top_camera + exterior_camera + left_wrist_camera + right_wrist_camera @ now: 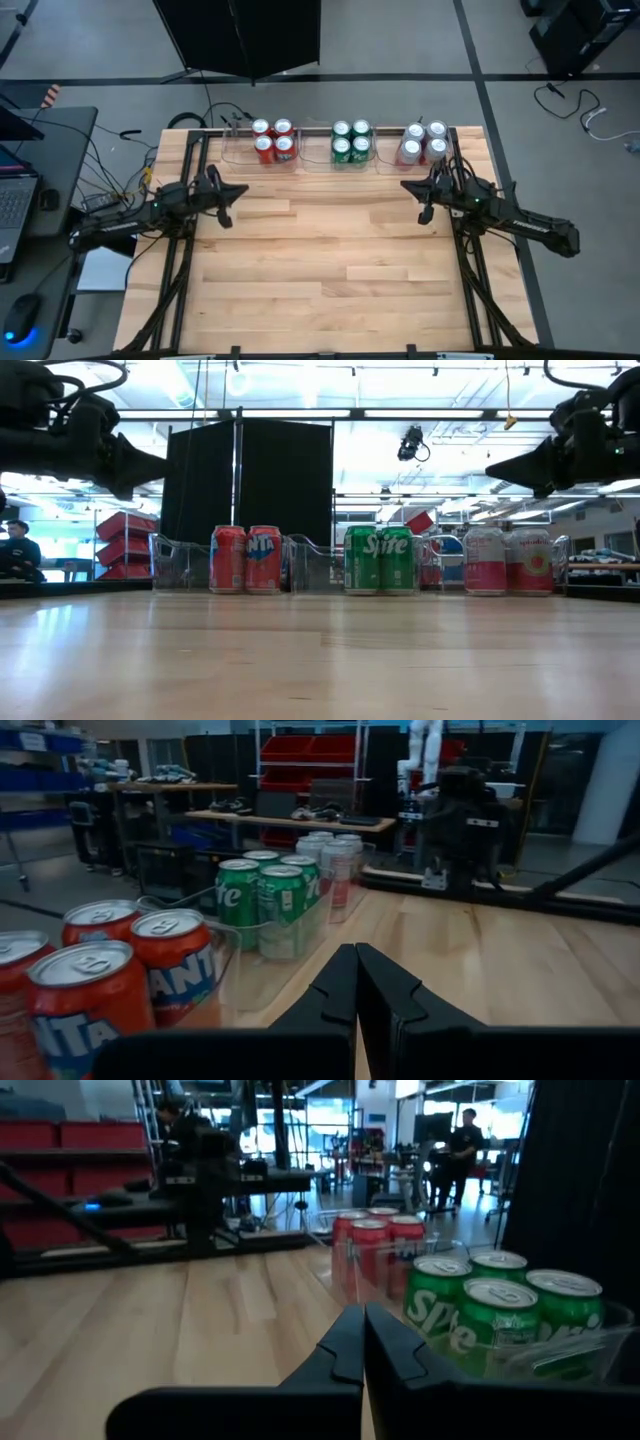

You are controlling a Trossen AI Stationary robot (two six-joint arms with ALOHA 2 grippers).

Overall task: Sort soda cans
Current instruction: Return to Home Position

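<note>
Sorting looks done
Red cans (272, 141), green cans (351, 141), silver-white cans (424, 142): one clear bin (238, 150) each at the worktop's (330, 260) far edge; my left hand (356, 955) and right hand (363, 1312) hang clenched, empty.

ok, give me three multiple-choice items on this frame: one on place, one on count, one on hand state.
1. Where do the green cans stand in the row of cans?
A. at the left arm's end
B. in the middle
C. at the right arm's end

2. How many red cans show from above?
A. two
B. three
C. four

3. What state are the left hand and the right hand in?
A. both shut, holding nothing
B. both open
C. each shut on a can

Answers:
1 B: the red cans are on one side of them and the silver-white cans on the other.
2 C: the high view shows four silver tops in a square.
3 A: each wrist view shows its fingers pressed together with nothing between them.
</note>
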